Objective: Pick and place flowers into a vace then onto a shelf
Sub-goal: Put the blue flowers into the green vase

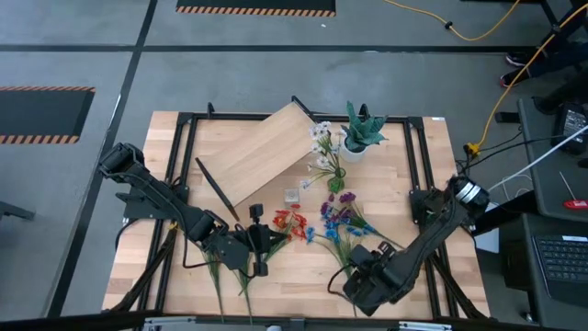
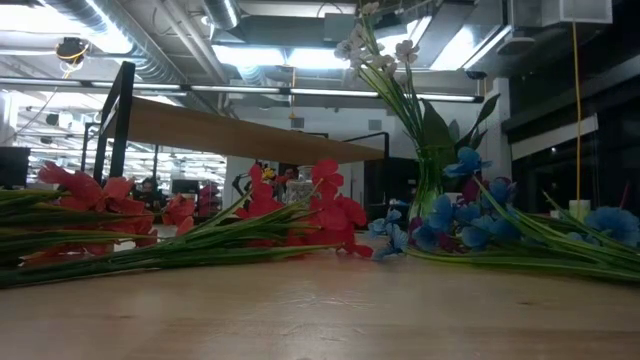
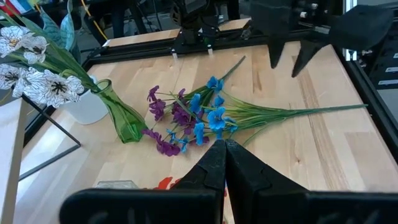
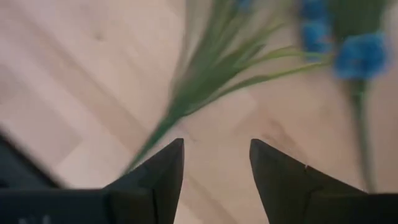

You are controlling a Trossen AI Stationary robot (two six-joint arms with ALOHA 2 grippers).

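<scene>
Mostly thin green stems (image 4: 186,93), glossy glass vase (image 3: 121,118), pale wood tabletop (image 1: 276,267)

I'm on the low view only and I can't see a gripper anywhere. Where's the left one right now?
Observer: The left gripper is shut, right by the red flowers.
Operator: And the right one?
Observer: The right gripper is open, above the stems of the blue flowers, with nothing between its fingers.
Operator: Is the shelf square to the table?
Observer: No. From above, the shelf sits at an angle to the table's edges.
</scene>
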